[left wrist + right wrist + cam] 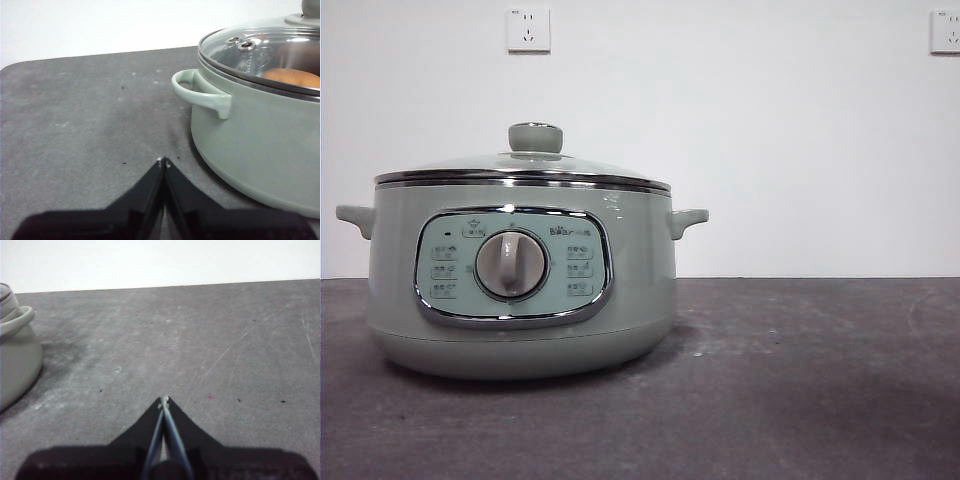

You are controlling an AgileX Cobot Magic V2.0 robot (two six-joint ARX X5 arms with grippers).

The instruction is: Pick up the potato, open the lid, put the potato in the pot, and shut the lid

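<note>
On the left of the dark grey table (820,400), one large round sage-green electric pot (520,290) is seen standing, with its grey dial facing the front camera. One clear glass lid (525,165) with a chrome rim and a green knob is seated flat on the pot's rim. Through the glass, in the left wrist view, one smooth orange-brown potato (292,77) is seen lying inside the pot.

The task is judged complete, or all but complete: the potato is in, the lid is down, and nothing is left on the table to be moved.

The left gripper (163,161) is held beside the pot's side handle (202,95), jaws pressed together on nothing. Further right, the right gripper (164,400) is held over bare table, jaws likewise together and empty.
</note>
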